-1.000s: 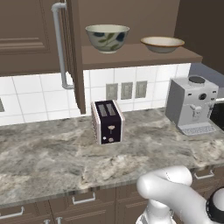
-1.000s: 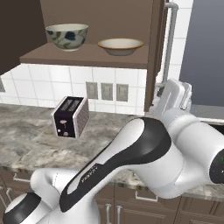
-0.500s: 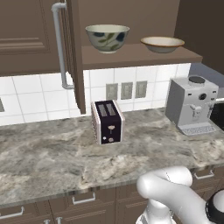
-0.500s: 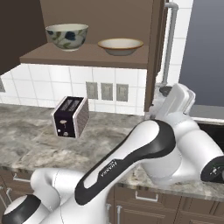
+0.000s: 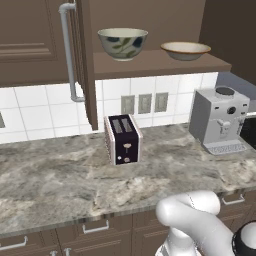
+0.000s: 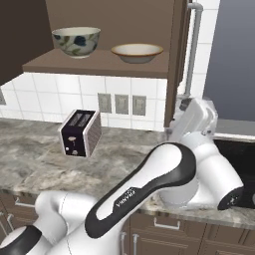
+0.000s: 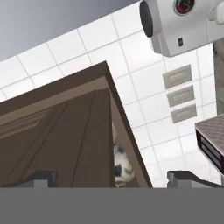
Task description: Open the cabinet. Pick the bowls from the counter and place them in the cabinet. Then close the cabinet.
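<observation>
On cabinet [image 5: 160, 62] shelf: 2 bowls [image 5: 122, 42]; gripper [image 7: 113, 178] open nr door.

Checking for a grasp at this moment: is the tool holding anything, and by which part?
Nothing is held. In the hand view the tool stands open, its tips wide apart with only the cabinet door beyond them, not between them.

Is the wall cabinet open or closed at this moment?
Open. Both doors of the cabinet stand swung out, and its shelf shows the two bowls.
</observation>
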Robot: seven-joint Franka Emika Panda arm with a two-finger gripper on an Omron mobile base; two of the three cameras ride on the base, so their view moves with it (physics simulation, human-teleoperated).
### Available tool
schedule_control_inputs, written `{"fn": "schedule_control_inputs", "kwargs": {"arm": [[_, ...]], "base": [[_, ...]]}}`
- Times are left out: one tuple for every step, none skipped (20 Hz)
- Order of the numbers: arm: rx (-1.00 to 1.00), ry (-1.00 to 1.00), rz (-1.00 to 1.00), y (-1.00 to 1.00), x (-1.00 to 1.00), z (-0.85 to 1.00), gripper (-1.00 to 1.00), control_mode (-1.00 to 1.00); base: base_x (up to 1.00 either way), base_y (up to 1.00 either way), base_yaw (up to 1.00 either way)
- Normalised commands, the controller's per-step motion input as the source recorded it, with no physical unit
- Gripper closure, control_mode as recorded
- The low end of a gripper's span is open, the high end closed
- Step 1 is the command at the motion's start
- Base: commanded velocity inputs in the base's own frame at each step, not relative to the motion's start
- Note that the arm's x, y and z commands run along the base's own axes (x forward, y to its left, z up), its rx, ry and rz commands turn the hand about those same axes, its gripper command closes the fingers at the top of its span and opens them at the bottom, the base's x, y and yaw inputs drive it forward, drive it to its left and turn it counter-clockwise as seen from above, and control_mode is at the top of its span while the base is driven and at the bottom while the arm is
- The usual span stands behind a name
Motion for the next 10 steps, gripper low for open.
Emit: {"fn": "schedule_control_inputs", "kwargs": {"arm": [[0.00, -0.13, 0.01, 0.39, 0.00, 0.00, -1.00, -1.00], [0.00, -0.14, 0.00, 0.44, 0.00, 0.00, -1.00, -1.00], [0.00, -0.15, 0.00, 0.51, 0.00, 0.00, -1.00, -1.00], [0.00, -0.16, 0.00, 0.54, 0.00, 0.00, -1.00, -1.00], [0.00, -0.17, 0.00, 0.59, 0.00, 0.00, -1.00, -1.00], [0.00, -0.19, 0.00, 0.64, 0.00, 0.00, -1.00, -1.00], [0.00, -0.20, 0.00, 0.71, 0.00, 0.00, -1.00, -1.00], [0.00, -0.22, 0.00, 0.76, 0.00, 0.06, -1.00, -1.00], [0.00, -0.23, 0.00, 0.75, 0.00, 0.09, -1.00, -1.00], [0.00, -0.25, 0.00, 0.78, 0.00, 0.12, -1.00, -1.00]], "base": [[0.00, 0.00, 0.00], [0.00, 0.00, 0.00], [0.00, 0.00, 0.00], [0.00, 0.00, 0.00], [0.00, 0.00, 0.00], [0.00, 0.00, 0.00], [0.00, 0.00, 0.00], [0.00, 0.00, 0.00], [0.00, 0.00, 0.00], [0.00, 0.00, 0.00]]}}
